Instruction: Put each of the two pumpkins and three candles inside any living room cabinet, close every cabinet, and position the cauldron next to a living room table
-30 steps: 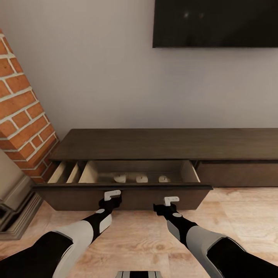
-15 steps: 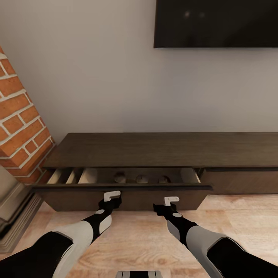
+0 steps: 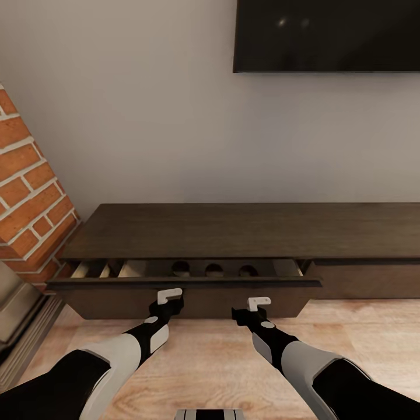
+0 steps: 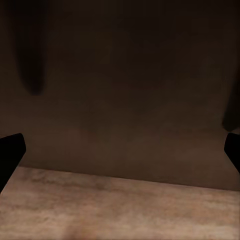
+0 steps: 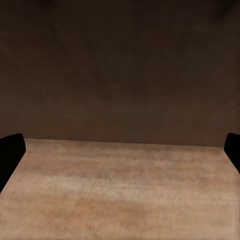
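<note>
At the far left stood a brick fireplace [image 3: 29, 198], cut off by the picture's edge. Next to it ran the cabinet [image 3: 245, 230], long and low against the wall. Its left drawer [image 3: 181, 290] stuck out only a little. The left gripper [image 3: 170, 304] and the right gripper [image 3: 248, 312] were low against the drawer front, side by side. This looked like a push with both arms, so the wide drawer would slide in straight. In the wrist views each gripper's two finger tips sat far apart at the picture's sides, so both were spread wide and held nothing. Three small round things [image 3: 213, 269] sat in a row in the drawer, likely the candles. They were deep in shadow under the cabinet top, so this was hard to be sure of. The drawer's left part was mostly hidden too. A dark TV [image 3: 326, 35] hung above, cut off at the top and right.
</note>
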Available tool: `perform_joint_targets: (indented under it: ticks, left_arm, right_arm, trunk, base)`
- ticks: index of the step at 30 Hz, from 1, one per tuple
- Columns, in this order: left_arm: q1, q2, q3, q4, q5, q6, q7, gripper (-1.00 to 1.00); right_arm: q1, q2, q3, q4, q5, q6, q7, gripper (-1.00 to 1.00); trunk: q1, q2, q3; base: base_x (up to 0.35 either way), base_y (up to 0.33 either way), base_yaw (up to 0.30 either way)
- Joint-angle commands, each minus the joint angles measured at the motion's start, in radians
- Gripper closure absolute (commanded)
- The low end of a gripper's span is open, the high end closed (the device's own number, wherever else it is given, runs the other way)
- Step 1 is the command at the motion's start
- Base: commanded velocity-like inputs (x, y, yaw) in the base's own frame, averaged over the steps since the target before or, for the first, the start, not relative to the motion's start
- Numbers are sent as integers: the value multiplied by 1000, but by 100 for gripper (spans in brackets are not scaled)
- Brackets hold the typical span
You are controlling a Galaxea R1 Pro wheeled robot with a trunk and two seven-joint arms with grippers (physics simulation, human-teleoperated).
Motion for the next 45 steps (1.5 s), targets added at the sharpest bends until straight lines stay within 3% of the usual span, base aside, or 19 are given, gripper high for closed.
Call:
perform_joint_targets:
  ticks: [1,45]
  left_arm:
    - [-2,0,-6,3,7,-6,2,-100]
    - [-2,-2,-7,4,7,-5,2,-100]
  right_arm:
    - [-1,0,9,1,-8,-3,-3,-100]
    - [-1,0,8,1,-7,-3,-3,-100]
  trunk:
    - [0,0,-1]
    - [0,0,-1]
  base:
    - [90,0,0]
    - [84,0,0]
